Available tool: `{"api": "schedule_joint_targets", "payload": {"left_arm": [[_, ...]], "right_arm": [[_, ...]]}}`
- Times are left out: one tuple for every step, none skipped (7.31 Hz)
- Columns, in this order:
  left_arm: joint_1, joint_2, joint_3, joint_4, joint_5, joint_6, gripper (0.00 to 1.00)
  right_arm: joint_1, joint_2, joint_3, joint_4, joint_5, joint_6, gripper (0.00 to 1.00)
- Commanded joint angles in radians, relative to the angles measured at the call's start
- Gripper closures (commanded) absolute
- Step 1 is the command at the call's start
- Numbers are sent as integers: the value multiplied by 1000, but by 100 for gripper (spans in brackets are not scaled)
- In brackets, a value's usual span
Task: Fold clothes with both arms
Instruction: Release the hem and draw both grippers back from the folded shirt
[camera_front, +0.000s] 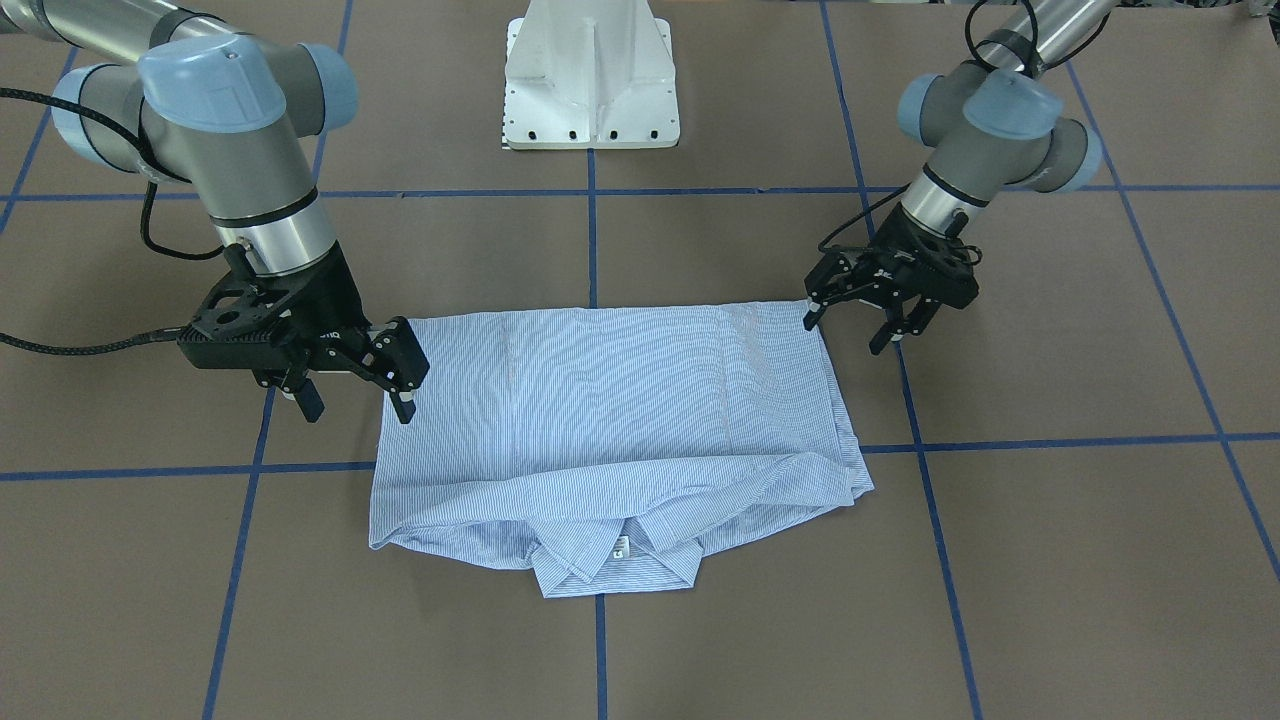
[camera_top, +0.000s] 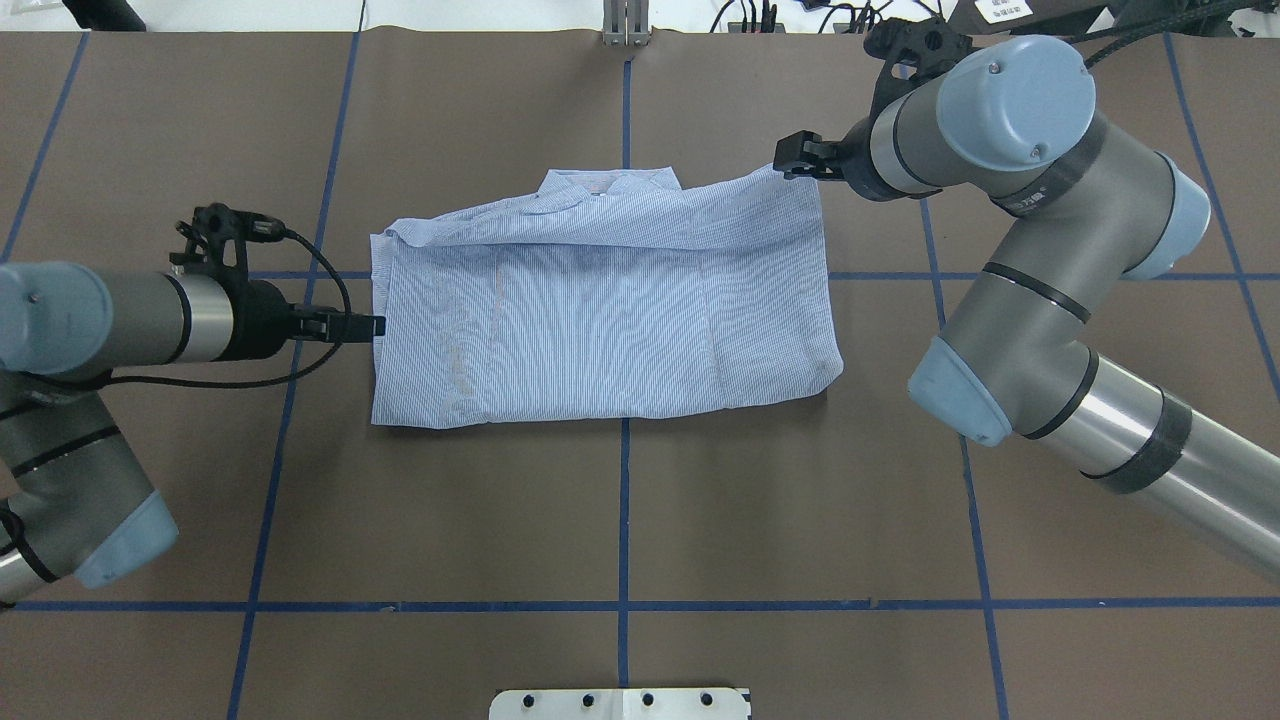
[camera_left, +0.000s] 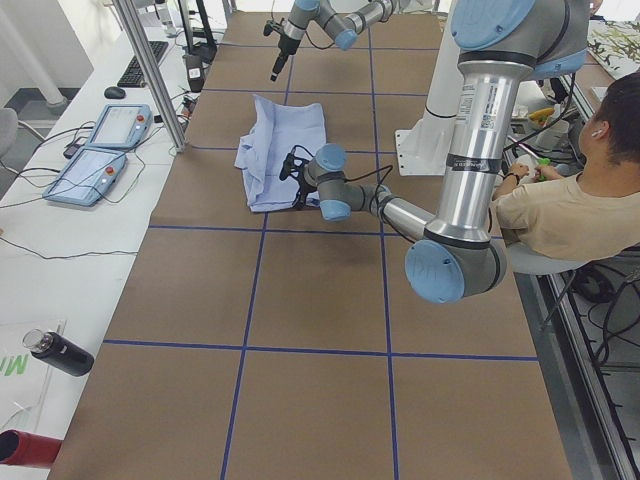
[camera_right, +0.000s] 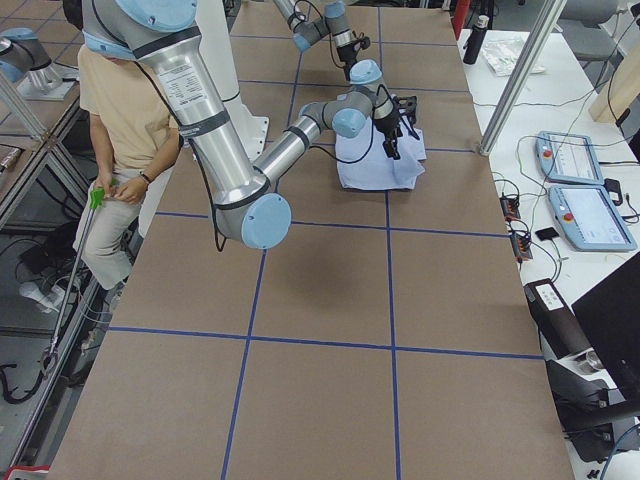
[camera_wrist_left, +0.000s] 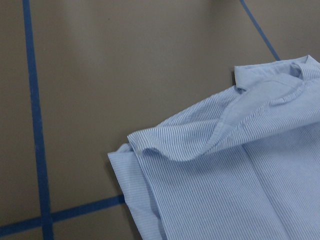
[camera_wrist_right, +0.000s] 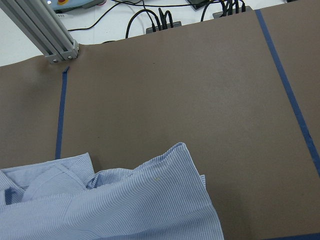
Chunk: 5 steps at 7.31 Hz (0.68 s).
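Note:
The light blue-and-white striped shirt (camera_front: 620, 400) lies folded into a rectangle on the brown table, its collar and white neck label (camera_front: 619, 548) on the side away from the robot. It also shows in the overhead view (camera_top: 600, 320). My left gripper (camera_front: 850, 330) is open and empty, just off the shirt's corner nearest the robot; in the overhead view it (camera_top: 375, 325) sits at the shirt's left edge. My right gripper (camera_front: 357, 405) is open and empty beside the opposite edge; in the overhead view it (camera_top: 790, 160) sits by the far right corner. Both wrist views show cloth and table.
The white pedestal base (camera_front: 590, 80) stands on the robot's side of the shirt. Blue tape lines (camera_top: 625, 520) grid the brown table. An aluminium post (camera_top: 625, 25) stands at the far edge. A seated person (camera_left: 570, 200) and two teach pendants (camera_left: 100, 150) are beside the table.

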Motion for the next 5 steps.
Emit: {"api": "schedule_joint_targets", "payload": {"left_arm": [[92, 2, 7, -8, 74, -67, 5], [112, 1, 9, -8, 81, -91, 24], [113, -1, 7, -8, 79, -93, 52], [112, -1, 7, -8, 78, -93, 82], [112, 1, 3, -8, 79, -93, 100]], "right_arm": [[-2, 0, 1, 0, -1, 1, 0], [-2, 0, 1, 0, -1, 1, 0], [-2, -2, 1, 0, -1, 1, 0], [-3, -2, 1, 0, -1, 1, 0], [-3, -2, 1, 0, -2, 1, 0]]}}
